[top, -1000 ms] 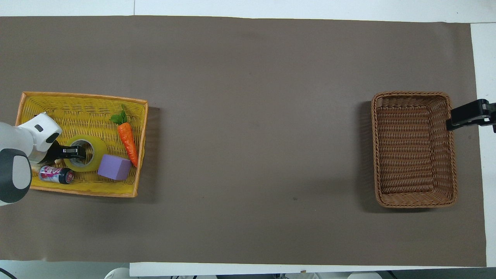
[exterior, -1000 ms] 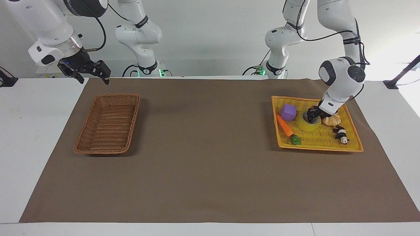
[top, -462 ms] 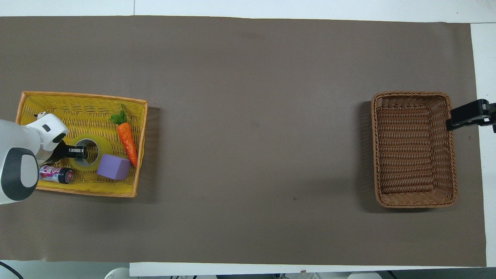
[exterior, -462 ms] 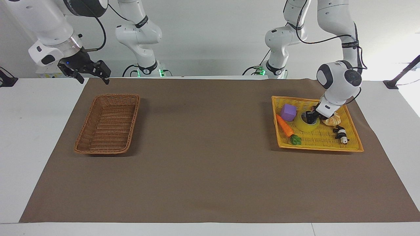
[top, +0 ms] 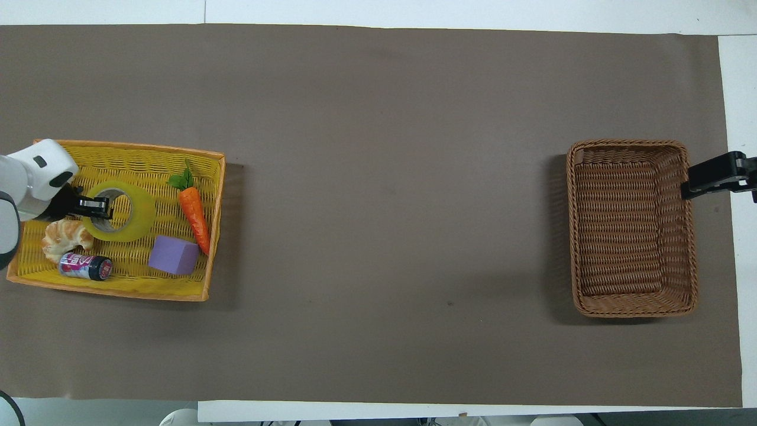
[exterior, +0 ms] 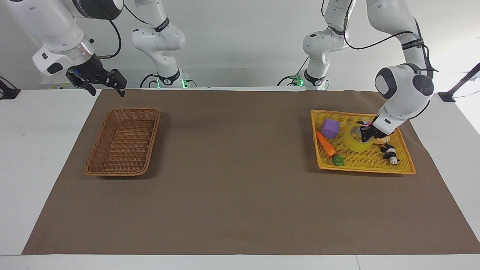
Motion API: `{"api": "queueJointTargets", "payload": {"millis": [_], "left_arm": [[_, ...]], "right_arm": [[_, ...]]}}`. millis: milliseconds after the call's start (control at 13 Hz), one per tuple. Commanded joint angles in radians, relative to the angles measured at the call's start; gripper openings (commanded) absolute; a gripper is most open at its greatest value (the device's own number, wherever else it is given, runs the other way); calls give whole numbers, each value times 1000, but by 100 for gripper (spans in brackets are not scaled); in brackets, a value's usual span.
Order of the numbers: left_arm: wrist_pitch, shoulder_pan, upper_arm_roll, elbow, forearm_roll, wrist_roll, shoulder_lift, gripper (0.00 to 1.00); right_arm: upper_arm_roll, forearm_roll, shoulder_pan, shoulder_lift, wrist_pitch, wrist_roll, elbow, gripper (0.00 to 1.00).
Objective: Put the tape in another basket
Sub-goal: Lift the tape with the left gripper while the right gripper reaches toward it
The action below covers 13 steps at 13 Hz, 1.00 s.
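**A:** Your left gripper (exterior: 366, 133) is clamped on the wall of the tape (exterior: 356, 141), one finger inside the ring. The roll hangs tilted just over the yellow tray (exterior: 403, 167).

**B:** What worries you?

**A:** It's a grip on one edge of a slick ring, so I'd judge it could swing or slip out on a fast carry. Just beside the claw sit a croissant (top: 64, 236) and a can (top: 85, 265); the low-hanging roll could clip them, or the cube (exterior: 329, 128) and carrot (exterior: 324, 143) on the way out. Lift it well above the tray first.

**B:** And the run to the basket (exterior: 123, 141)?

**A:** It's well apart from your claw, at the right arm's end, across bare brown matting (exterior: 232, 195) on a white table. The right gripper (exterior: 102, 83) waits over the mat's edge by the basket, fingers apart.
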Motion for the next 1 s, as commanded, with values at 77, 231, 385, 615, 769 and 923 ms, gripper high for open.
{"api": "queueJointTargets", "payload": {"millis": [77, 231, 385, 615, 769, 923], "left_arm": [[-113, -181, 8, 148, -127, -261, 26, 0], [-100, -329, 6, 128, -230, -442, 14, 0], [-63, -467, 8, 142, -384, -527, 16, 0], [43, -627, 8, 140, -417, -613, 16, 0], [48, -643, 6, 142, -417, -611, 16, 0], [34, -640, 8, 139, -417, -608, 14, 0]], "right_arm": [[0, -5, -51, -26, -7, -28, -33, 100], [6, 2, -40, -28, -5, -40, -41, 100], [10, 133, -30, -29, -10, -136, -52, 100], [4, 474, -33, -69, 39, -140, -151, 100], [7, 692, -30, -124, 148, -124, -304, 100], [14, 826, 20, -117, 266, -127, -366, 100]]}}
